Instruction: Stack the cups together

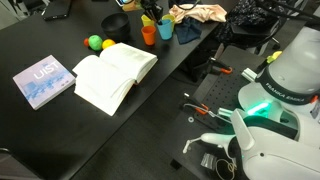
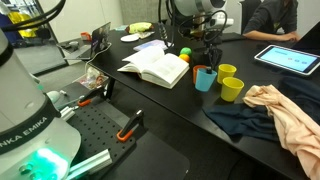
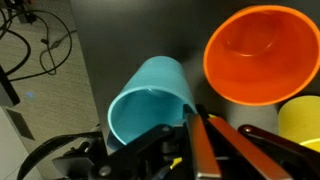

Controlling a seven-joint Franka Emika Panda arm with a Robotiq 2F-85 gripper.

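Four cups are close together at the far end of the black table. In the wrist view I see the blue cup, the orange cup and the edge of a yellow cup. An exterior view shows the orange cup, the blue cup and a yellow cup. Another exterior view shows the blue cup beside two yellowish-looking cups. My gripper hovers just above them, fingers closed on the blue cup's rim. It also shows in both exterior views.
An open book lies mid-table, and a closed blue book lies nearer the table's end. A green ball and a yellow ball sit beside the open book. Cloths lie near the cups. A tablet lies beyond.
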